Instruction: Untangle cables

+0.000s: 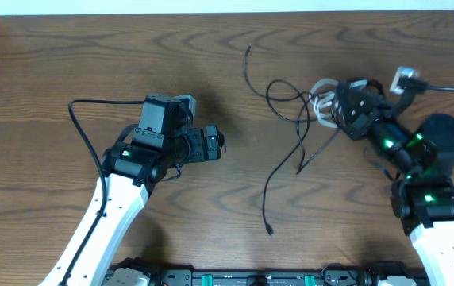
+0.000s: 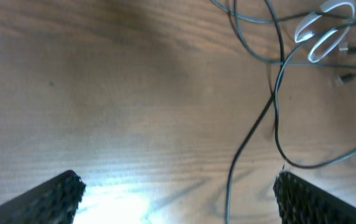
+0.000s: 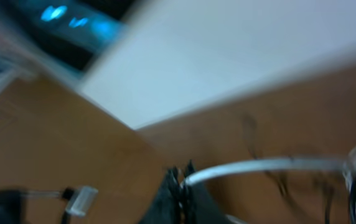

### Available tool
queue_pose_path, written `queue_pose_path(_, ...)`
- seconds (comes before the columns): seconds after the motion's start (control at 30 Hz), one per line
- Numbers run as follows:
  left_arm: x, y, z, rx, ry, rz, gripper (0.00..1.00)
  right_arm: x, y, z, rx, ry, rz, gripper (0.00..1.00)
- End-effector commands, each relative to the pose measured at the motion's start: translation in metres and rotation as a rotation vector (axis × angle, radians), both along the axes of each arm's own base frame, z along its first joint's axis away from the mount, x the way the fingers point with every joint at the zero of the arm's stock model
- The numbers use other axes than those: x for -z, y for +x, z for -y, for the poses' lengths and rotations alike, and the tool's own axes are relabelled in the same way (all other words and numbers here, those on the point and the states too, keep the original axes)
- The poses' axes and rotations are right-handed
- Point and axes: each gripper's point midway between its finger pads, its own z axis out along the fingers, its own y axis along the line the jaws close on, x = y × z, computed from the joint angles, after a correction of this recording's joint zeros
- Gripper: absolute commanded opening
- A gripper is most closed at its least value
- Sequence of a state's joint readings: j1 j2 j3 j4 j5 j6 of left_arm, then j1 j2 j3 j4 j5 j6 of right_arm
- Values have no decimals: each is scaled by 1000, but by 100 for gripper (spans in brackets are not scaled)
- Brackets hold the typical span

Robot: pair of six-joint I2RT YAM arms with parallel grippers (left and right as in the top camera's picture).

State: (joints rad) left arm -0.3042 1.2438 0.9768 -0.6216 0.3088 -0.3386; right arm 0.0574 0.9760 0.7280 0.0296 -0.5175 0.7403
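The cables (image 1: 294, 111) lie tangled at the table's middle right: thin black cords looping around a coiled white cable (image 1: 321, 102). One black cord trails down to a plug end (image 1: 270, 230). My right gripper (image 1: 340, 107) sits at the white coil. In the blurred right wrist view it (image 3: 183, 182) is shut on the white cable (image 3: 277, 165). My left gripper (image 1: 219, 143) stands open to the left of the tangle. In the left wrist view a black cord (image 2: 231, 180) runs on the table between its fingers (image 2: 315, 199), untouched, with the white loops (image 2: 327, 31) ahead.
The white piece (image 1: 405, 77) on a dark lead at the far right is the right arm's own wrist camera. Bare wooden table (image 1: 92, 48) stretches left and front. A white wall borders the far edge.
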Motion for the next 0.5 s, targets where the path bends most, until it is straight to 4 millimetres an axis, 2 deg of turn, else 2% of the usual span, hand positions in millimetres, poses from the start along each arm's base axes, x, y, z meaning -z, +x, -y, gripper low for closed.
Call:
queue_pose_path(0.0, -4, 2, 0, 10, 10, 18, 98, 53, 1, 13, 147, 138, -315, 2)
queue_pose_path(0.07, -3, 1, 0, 10, 11, 14, 98, 83, -10, 15, 189, 179, -485, 1)
queue_pose_path(0.1, -3, 1, -1, 10, 12, 11, 98, 92, -12, 19, 209, 145, -506, 2)
queue_pose_path(0.17, -2, -1, -1, 10, 14, 5, 98, 116, -13, 41, 332, 54, -562, 2)
queue_pose_path(0.2, -2, -1, -1, 10, 14, 4, 98, 118, -13, 45, 349, 37, -563, 1)
queue_pose_path(0.27, -1, -2, -1, 10, 15, 0, 98, 101, -4, 35, 259, 16, -458, 1)
queue_pose_path(0.33, -1, -2, -2, 10, 16, -2, 98, 65, 5, 19, 151, 32, -294, 1)
queue_pose_path(0.4, -1, -2, -2, 10, 16, -2, 98, 34, 9, 19, 141, 31, -169, 2)
queue_pose_path(0.47, -1, -2, -2, 10, 16, -2, 98, -1, 7, 27, 174, -22, -35, 2)
